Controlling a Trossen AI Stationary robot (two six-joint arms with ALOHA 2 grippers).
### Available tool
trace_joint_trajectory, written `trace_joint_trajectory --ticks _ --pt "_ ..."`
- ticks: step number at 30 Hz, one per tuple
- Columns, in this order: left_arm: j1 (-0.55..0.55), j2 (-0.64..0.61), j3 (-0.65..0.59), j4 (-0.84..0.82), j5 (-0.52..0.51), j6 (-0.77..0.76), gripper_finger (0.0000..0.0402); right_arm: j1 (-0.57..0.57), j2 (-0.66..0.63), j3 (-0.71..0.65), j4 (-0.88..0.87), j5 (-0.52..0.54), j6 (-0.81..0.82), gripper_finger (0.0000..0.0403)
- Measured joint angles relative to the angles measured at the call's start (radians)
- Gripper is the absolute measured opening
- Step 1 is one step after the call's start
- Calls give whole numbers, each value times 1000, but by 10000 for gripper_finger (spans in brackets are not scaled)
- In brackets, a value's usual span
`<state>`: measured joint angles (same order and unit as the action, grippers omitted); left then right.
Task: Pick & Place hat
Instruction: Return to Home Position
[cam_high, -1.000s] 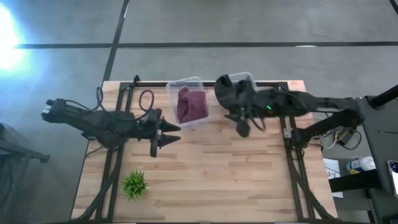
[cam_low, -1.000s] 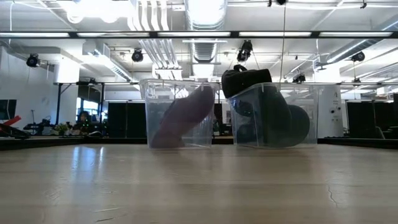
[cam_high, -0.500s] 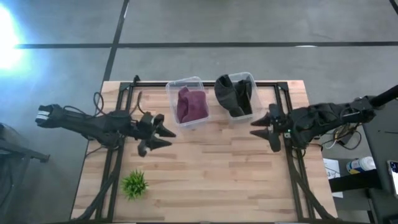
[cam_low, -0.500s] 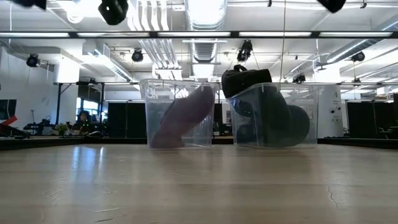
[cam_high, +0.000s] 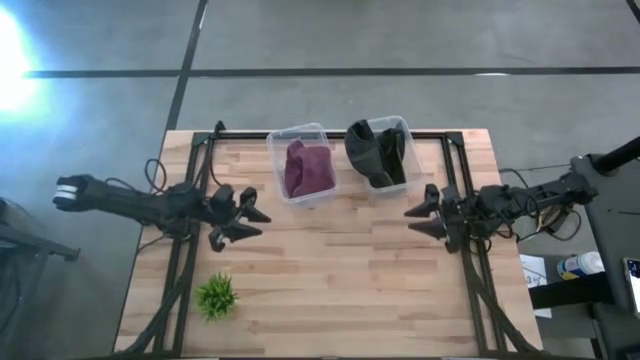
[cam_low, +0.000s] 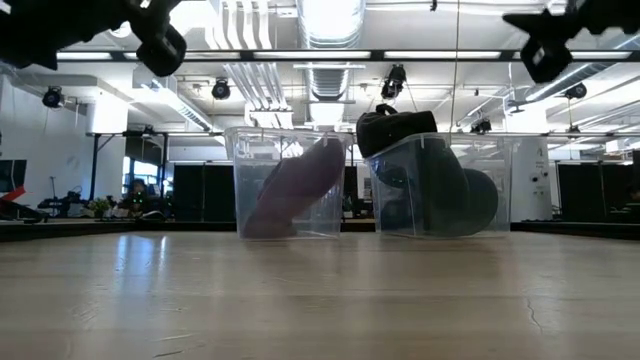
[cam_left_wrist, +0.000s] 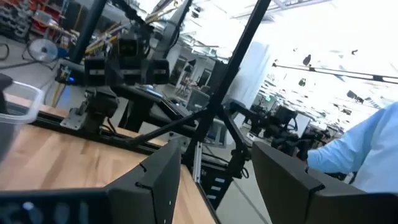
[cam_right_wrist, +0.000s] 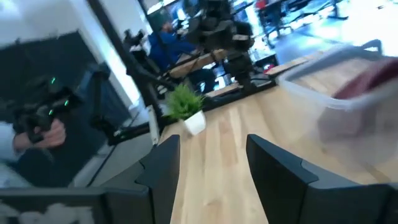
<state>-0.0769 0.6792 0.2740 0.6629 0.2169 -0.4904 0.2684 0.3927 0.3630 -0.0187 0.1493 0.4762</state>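
Observation:
A black hat (cam_high: 375, 152) sits in the right clear bin (cam_high: 400, 124) at the table's far edge; in the low view the black hat (cam_low: 395, 128) bulges above the rim. A purple hat (cam_high: 308, 167) leans inside the left clear bin (cam_high: 276, 142); the low view shows this purple hat (cam_low: 295, 185) slanting against the wall. My left gripper (cam_high: 260, 222) hovers open at mid-left, pointing right. My right gripper (cam_high: 410, 222) hovers open at mid-right, pointing left. Both also appear in the low view, the left gripper (cam_low: 160, 45) and the right gripper (cam_low: 545, 55), high above the table.
A small green plant in a white pot (cam_high: 216, 296) stands near the table's near-left corner and shows as the plant (cam_right_wrist: 185, 106) in the right wrist view. Bare wood lies between the grippers and toward the near edge. A person's light-blue sleeve (cam_left_wrist: 360, 155) shows beyond the table.
My right gripper has drawn back from the black hat's bin toward the table's right edge and a little toward the near edge. My left gripper has pulled back toward the left edge. Both have come lower in the low view. The hats have stayed in their bins.

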Motion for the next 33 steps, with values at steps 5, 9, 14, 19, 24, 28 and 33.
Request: trace_joint_trajectory --ticks 5,9,14,19,24,28,33 --pt "12 -67 -52 -15 -1 7 193 0 -138 -107 0 63 27 183" --pt "12 -102 -97 -16 0 -10 193 0 -228 -168 2 109 34 180" --pt "12 -120 -145 -17 -1 -54 193 0 -302 -219 3 115 41 182" --pt "12 -119 -183 -20 -1 -55 193 0 -336 -262 -2 116 40 182" --pt "12 -118 -223 -20 -1 -57 193 0 -332 -298 -2 116 40 181" --pt "12 -118 -258 -23 -1 -57 193 -1 -328 -331 8 113 39 183" --pt "-3 -220 -264 -186 -5 -61 193 0 -313 -332 8 113 37 181"
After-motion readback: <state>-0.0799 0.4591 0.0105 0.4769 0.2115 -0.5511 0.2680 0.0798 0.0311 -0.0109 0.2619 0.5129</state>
